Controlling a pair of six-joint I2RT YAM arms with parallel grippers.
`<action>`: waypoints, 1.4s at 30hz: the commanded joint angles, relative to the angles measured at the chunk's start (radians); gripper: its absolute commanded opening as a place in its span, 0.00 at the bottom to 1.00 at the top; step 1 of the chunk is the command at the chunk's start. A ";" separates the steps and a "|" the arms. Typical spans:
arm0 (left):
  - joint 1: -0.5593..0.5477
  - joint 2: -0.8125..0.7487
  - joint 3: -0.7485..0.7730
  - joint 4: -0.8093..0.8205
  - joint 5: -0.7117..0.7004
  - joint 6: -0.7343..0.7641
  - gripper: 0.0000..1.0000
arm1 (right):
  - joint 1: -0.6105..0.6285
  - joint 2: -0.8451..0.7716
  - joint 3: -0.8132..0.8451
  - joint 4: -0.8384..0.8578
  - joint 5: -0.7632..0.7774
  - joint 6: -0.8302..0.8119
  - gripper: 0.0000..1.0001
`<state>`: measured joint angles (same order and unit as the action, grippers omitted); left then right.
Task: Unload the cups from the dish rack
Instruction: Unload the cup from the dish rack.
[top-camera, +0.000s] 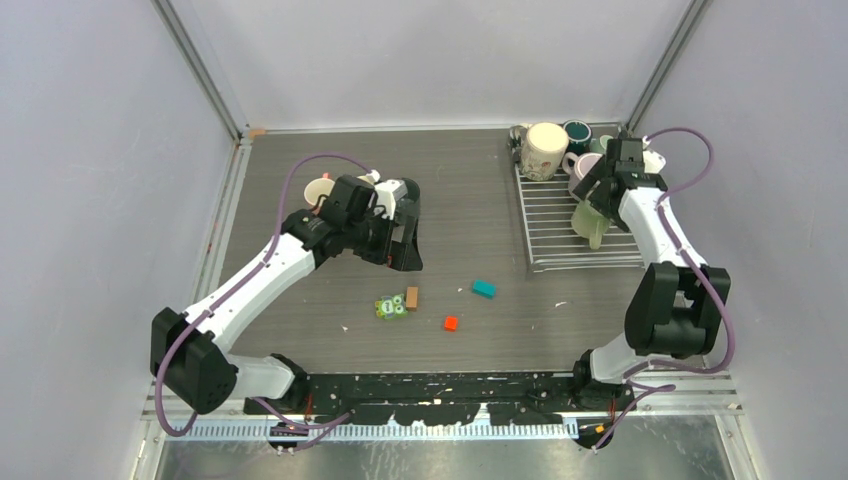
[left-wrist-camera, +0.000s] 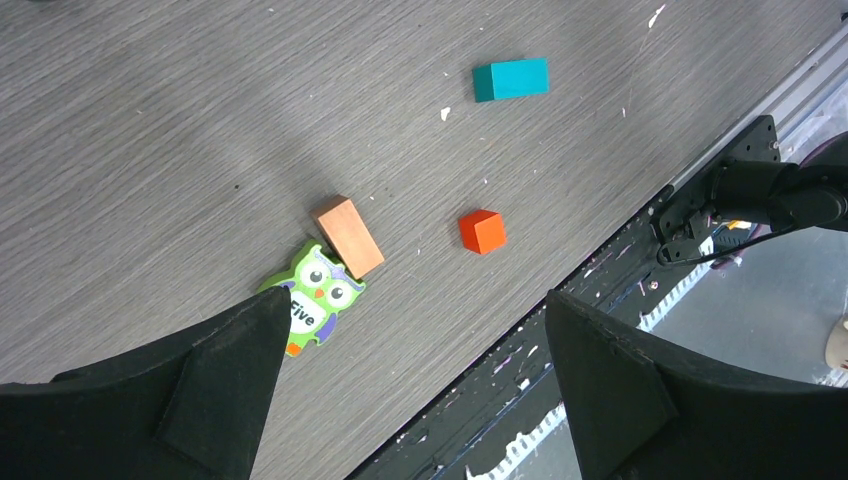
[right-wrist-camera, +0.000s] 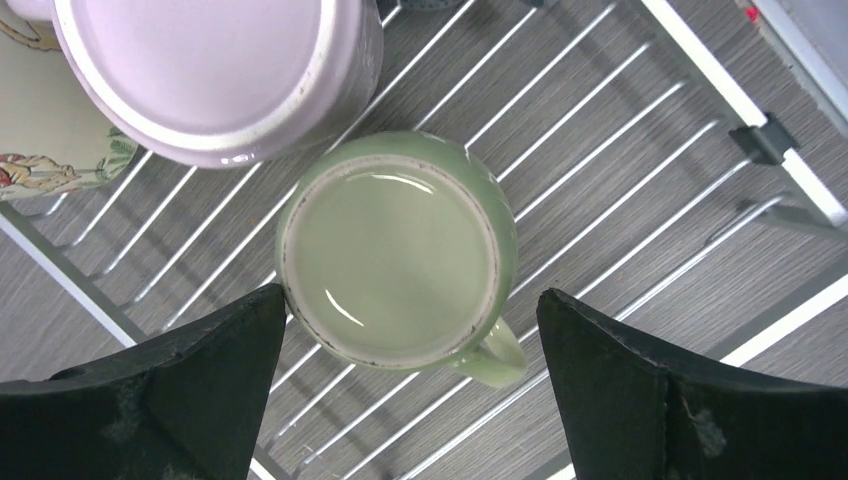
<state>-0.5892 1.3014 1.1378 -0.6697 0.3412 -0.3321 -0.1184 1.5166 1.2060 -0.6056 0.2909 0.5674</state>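
The pale green cup (right-wrist-camera: 395, 250) sits upside down on the dish rack (right-wrist-camera: 620, 120), at the table's far right. It is round and shiny, with 1 small handle. A pink cup (right-wrist-camera: 200, 60) is just beside it. The right gripper (right-wrist-camera: 408, 330) hangs above it, fingers wide apart. The left gripper (left-wrist-camera: 415, 330) is wide apart too.

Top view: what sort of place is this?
Probably a robot test cell: plain panel walls box in the table, the left arm and right arm are mounted at its edge, and toy blocks lie near a dish rack of mugs.
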 joint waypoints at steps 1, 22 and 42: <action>-0.005 0.004 0.007 0.018 0.022 0.015 1.00 | 0.006 0.059 0.104 -0.062 0.068 -0.074 1.00; -0.005 0.029 0.011 0.012 0.018 0.020 1.00 | 0.022 0.281 0.279 -0.215 0.004 -0.148 1.00; -0.004 0.012 0.026 0.060 0.045 -0.045 1.00 | 0.034 0.149 0.360 -0.316 0.023 -0.060 0.23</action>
<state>-0.5892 1.3396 1.1378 -0.6670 0.3458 -0.3408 -0.0910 1.7767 1.4830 -0.8768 0.3000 0.4763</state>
